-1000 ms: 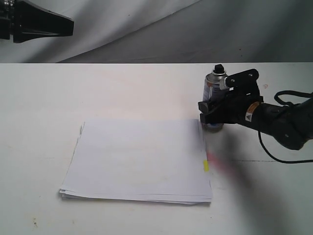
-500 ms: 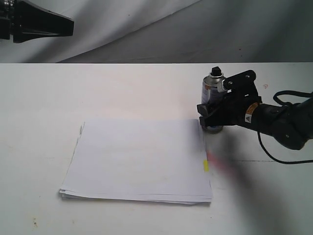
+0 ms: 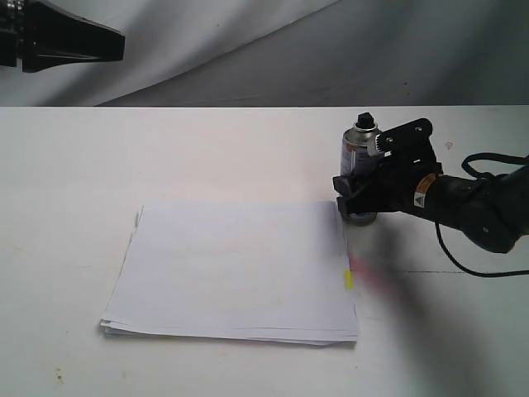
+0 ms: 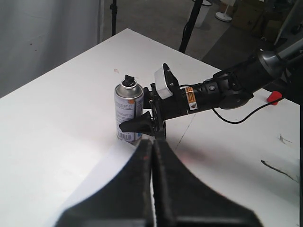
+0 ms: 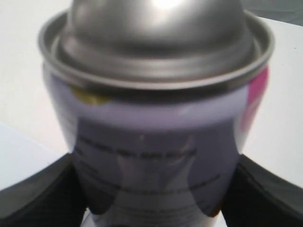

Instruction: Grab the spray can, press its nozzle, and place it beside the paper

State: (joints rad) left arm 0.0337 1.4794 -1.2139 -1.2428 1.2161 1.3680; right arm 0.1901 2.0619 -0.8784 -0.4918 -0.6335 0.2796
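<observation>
Exterior view: right gripper (image 3: pixel 353 198) clasps the small silver metal spray can (image 3: pixel 356 153) low down, upright just off the white paper stack (image 3: pixel 235 269), at its two o'clock corner; left gripper (image 4: pixel 152 144) pinched closed, empty.

Ext wide; R wrist near can (image 5: pixel 156 142)

1. This looks like a robot lab or recording studio.
2. A bare white table (image 3: pixel 83 165) stands before a hung grey cloth (image 3: pixel 372 58).
3. Black stands (image 4: pixel 191 21) rise from a plain grey floor (image 4: pixel 156 19) beyond the table.
4. A cabled robot arm (image 4: pixel 222 87) bearing a warning sticker (image 4: pixel 190 96) works over the table.
</observation>
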